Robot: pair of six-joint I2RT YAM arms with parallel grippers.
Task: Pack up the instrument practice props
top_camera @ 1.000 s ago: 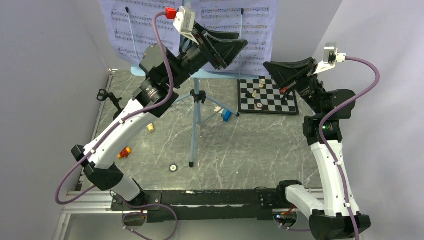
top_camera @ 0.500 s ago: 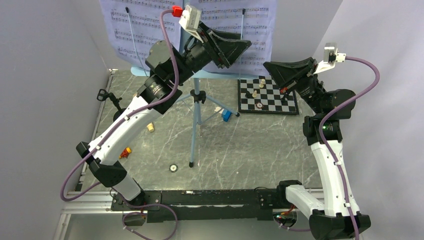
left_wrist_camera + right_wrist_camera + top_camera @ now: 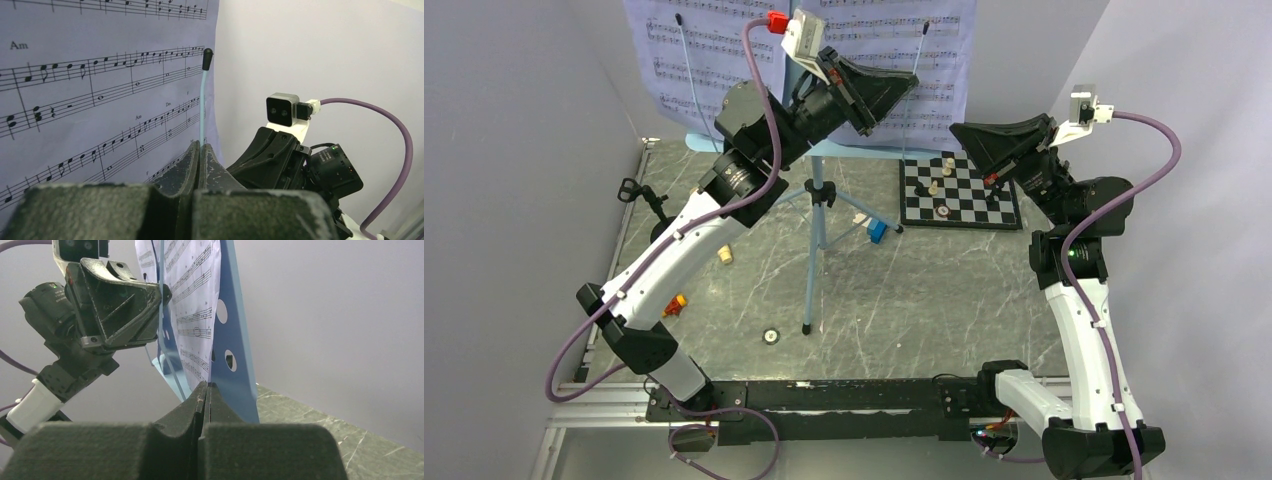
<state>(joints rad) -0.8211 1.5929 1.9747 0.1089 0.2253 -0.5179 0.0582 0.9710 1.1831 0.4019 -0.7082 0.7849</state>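
You had the music stand [image 3: 813, 250] upright at 12 o'clock on the counter [image 3: 924, 290]. Its tripod legs were spread and its light-blue perforated desk faced the arm bases. The lavender sheet-music pages [image 3: 714, 60] rested side by side against that desk.

At the right-hand page, the thin blue page-holder wire [image 3: 202, 110] with its black tip leaned across the paper. Your left fingers [image 3: 199, 152] were raised to it and pressed together. In the left wrist view the wire ran up out of the seam between their tips, so it looked pinched there.

Your right fingers [image 3: 205, 390] were also fully closed and held the right edge of the right-hand page. They hung in the air at 3 o'clock of the stand's desk, at its lower right edge.

Below them, the chessboard [image 3: 969, 205] with a few pieces lay at 2 o'clock on the counter. A blue block [image 3: 877, 231] sat beside one tripod leg. An orange toy [image 3: 674, 305] lay at 9 o'clock, under the left arm.
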